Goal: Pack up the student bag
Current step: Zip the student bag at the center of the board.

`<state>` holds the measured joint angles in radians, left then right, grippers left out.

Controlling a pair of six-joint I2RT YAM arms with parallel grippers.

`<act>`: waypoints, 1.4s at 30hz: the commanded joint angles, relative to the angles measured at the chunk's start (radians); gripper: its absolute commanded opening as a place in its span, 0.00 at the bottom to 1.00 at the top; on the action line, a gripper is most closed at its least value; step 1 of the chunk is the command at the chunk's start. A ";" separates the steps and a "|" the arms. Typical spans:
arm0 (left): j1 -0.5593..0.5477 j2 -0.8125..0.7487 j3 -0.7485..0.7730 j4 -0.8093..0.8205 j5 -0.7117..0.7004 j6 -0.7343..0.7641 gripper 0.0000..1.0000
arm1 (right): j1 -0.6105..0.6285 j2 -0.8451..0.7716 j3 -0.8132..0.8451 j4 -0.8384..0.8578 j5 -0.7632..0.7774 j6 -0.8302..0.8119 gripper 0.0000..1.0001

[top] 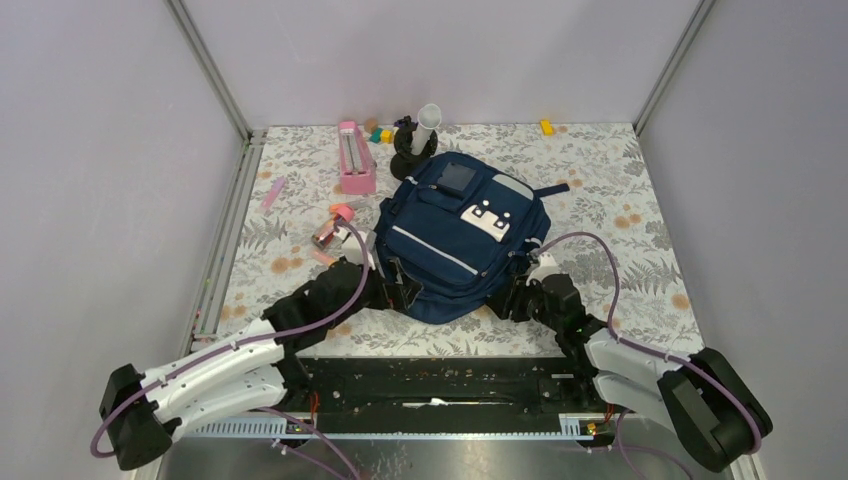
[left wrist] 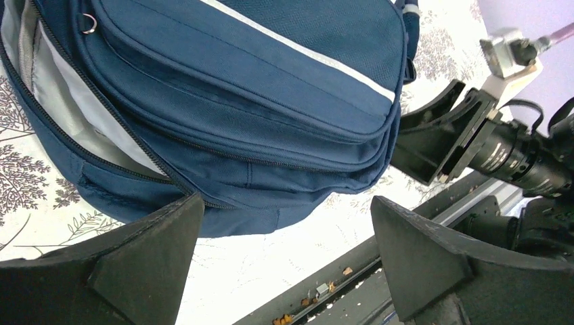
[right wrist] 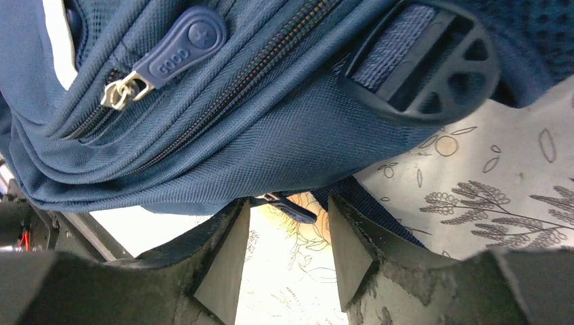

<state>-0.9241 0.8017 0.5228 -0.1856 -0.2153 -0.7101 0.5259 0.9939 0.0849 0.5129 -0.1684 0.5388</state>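
Student bag (top: 455,235) is lying front-up in the middle of the floral worktop (top: 620,200).
Left jaws are gaping wide at the bag's near-left corner, gripping nothing (the main zip is standing open, showing grey lining); right jaws are sitting partly open at its near-right corner, also holding nothing.

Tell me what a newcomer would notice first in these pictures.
The navy student bag dominates the middle of the floral table, one zip gaping onto grey lining. The left gripper and right gripper flank its near edge, both open. A pink box and small clutter lie behind, to the left.
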 commanded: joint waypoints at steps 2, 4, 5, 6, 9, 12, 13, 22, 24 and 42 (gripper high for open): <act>0.098 -0.026 -0.006 0.049 0.128 -0.028 0.99 | 0.006 0.039 0.005 0.112 -0.114 -0.058 0.53; 0.137 -0.020 -0.005 0.054 0.151 -0.028 0.99 | 0.006 0.034 -0.013 0.134 -0.145 -0.061 0.53; 0.158 -0.010 -0.002 0.059 0.167 -0.029 0.99 | 0.006 0.030 -0.023 0.140 -0.151 -0.061 0.54; 0.179 0.010 -0.001 0.074 0.193 -0.032 0.99 | 0.007 0.027 -0.033 0.148 -0.150 -0.063 0.54; 0.219 0.091 -0.009 0.143 0.262 -0.049 0.99 | 0.007 0.039 -0.036 0.157 -0.138 -0.067 0.52; 0.261 0.162 -0.021 0.183 0.293 -0.063 0.99 | 0.007 0.063 -0.011 0.148 -0.138 -0.084 0.47; 0.274 0.176 -0.028 0.215 0.295 -0.070 0.99 | 0.007 0.070 -0.010 0.156 -0.137 -0.088 0.45; 0.313 0.257 -0.048 0.260 0.267 -0.066 0.99 | 0.008 0.111 0.009 0.169 -0.150 -0.097 0.10; 0.314 0.237 -0.063 0.251 0.229 -0.064 0.99 | 0.008 0.099 0.004 0.164 -0.151 -0.096 0.04; 0.379 0.240 -0.094 0.240 0.181 -0.027 0.78 | 0.137 -0.122 0.085 -0.172 -0.002 -0.100 0.00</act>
<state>-0.5632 0.9970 0.4286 -0.0071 -0.0551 -0.7601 0.6037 0.9157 0.1143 0.4091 -0.2195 0.4503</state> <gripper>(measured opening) 0.845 0.095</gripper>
